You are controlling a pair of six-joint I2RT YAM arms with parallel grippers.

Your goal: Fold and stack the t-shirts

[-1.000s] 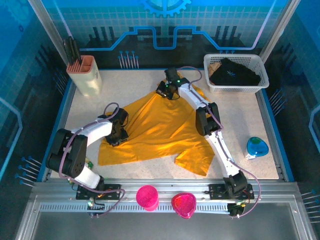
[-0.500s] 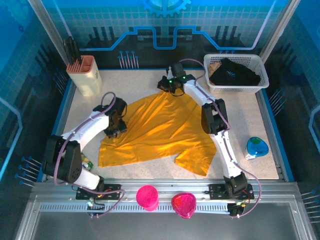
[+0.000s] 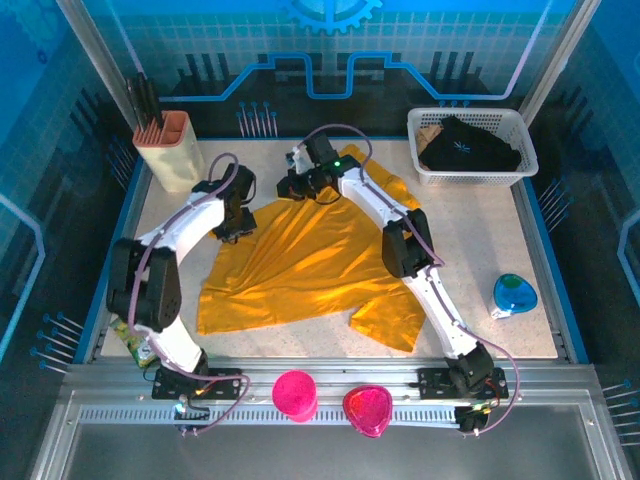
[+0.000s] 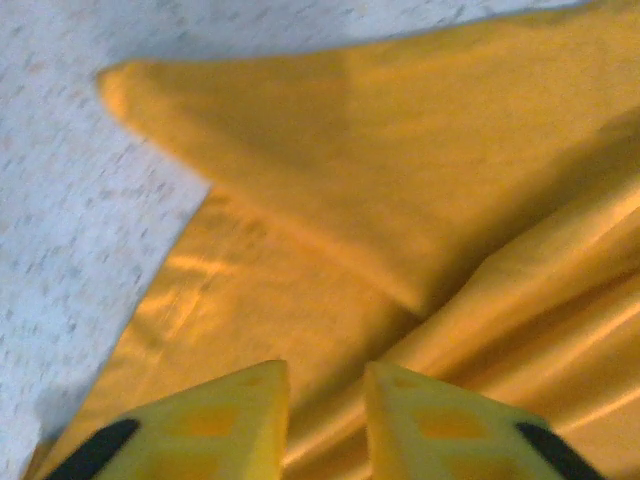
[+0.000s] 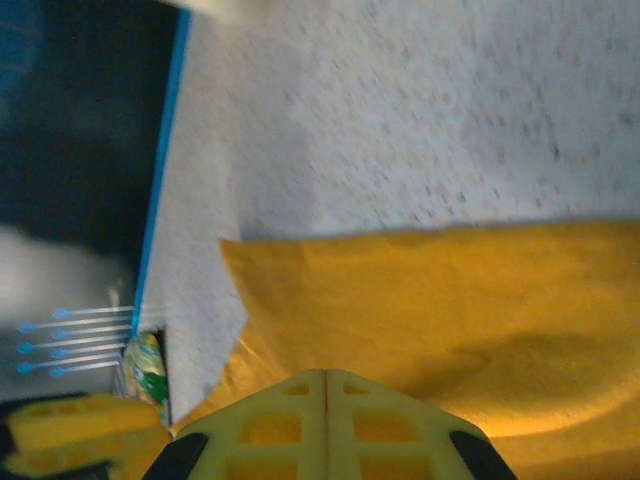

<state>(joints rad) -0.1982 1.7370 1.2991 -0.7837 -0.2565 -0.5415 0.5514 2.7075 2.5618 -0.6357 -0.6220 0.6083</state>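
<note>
T-shirt (image 3: 300, 270) on table (image 3: 500, 230); basket (image 3: 470, 176) behind, right

An orange-yellow short-sleeved t-shirt (image 3: 300, 270) lies open and rumpled across the middle of the speckled tabletop (image 3: 500, 240), its cloth creased in long diagonal ridges. Its near edge runs along the front left, one sleeve juts out at the front right, and its far edge narrows towards the back of the tabletop. Seen from the left wrist, a pointed flap of the t-shirt (image 4: 400, 200) lies doubled over the layer beneath. From the right wrist, a straight edge and corner of the t-shirt (image 5: 450, 290) lie flat.
</note>
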